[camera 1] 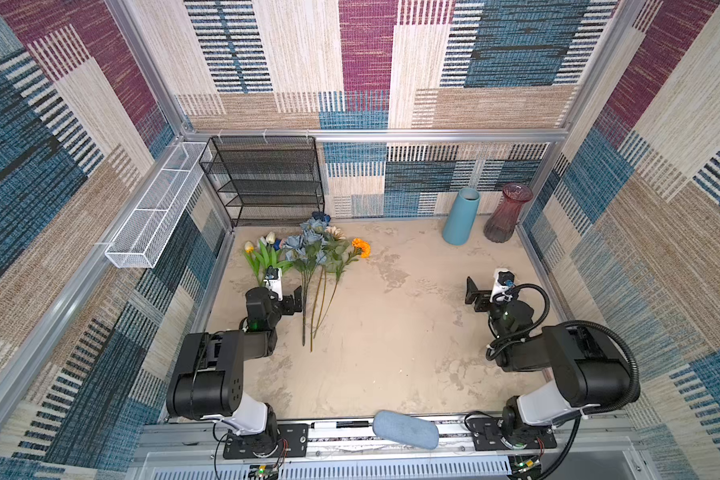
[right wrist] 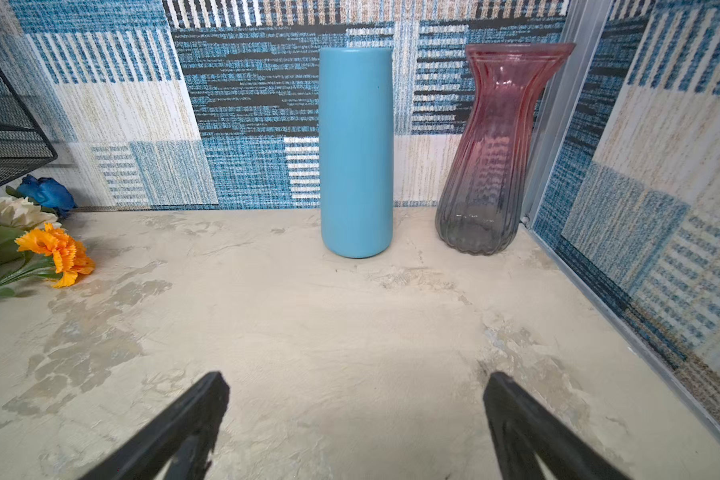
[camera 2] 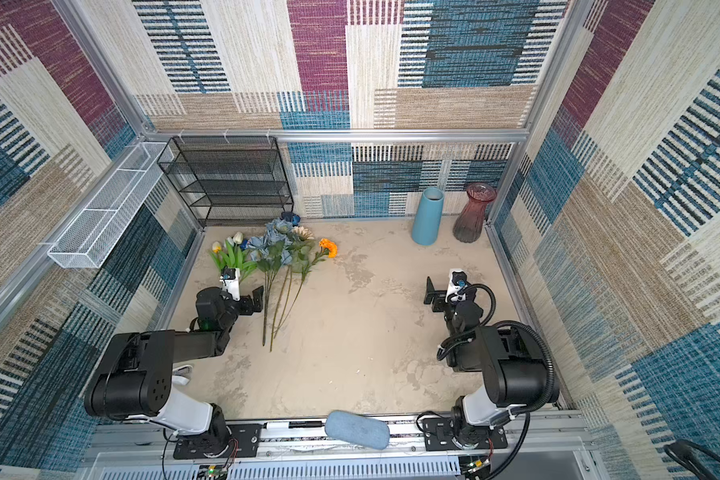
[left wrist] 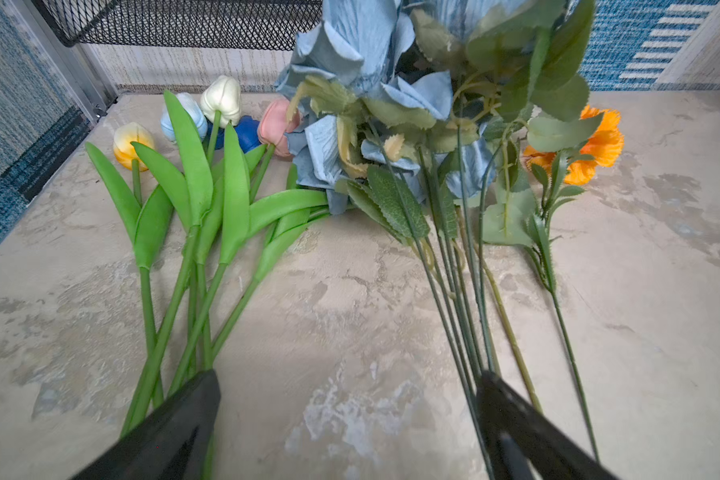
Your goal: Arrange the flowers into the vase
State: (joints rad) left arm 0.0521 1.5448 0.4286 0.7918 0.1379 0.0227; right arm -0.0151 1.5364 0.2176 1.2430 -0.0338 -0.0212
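First, off to the outer side of the left end effector (camera 1: 287, 297), a white wire basket (camera 1: 154, 208) hangs up high, and a black mesh rack (camera 1: 262, 178) stands at the back of the worktop (camera 1: 391, 332). The left end effector is wide open and holds nothing. The flowers (camera 1: 308, 249) lie flat on the worktop right in front of it, with their heads pointing away from it. The tulips (left wrist: 208, 187) are yellow, pale blue, white, dark blue and pink. They lie in a bunch, and their green stems go out of sight behind one finger (left wrist: 175, 428). The dusty-blue roses (left wrist: 350, 83) lie just beside the tulips, and their thin stems go behind the other finger; I cannot tell if anything touches. Bare worktop shows between the two fingers. The orange marigold (left wrist: 599, 145) lies past the roses, on the side nearer the right end effector (camera 1: 479, 296). A cream sunflower (right wrist: 13, 212) and a deep-blue rose (right wrist: 46, 193) lie at the far end of the pile, by the rack. The right end effector is wide open too and holds nothing. Ahead of it, well apart, the blue vase (right wrist: 356, 145) stands upright at the back of the worktop. The pink glass vase (right wrist: 499, 145) stands just beside it on its outer side.
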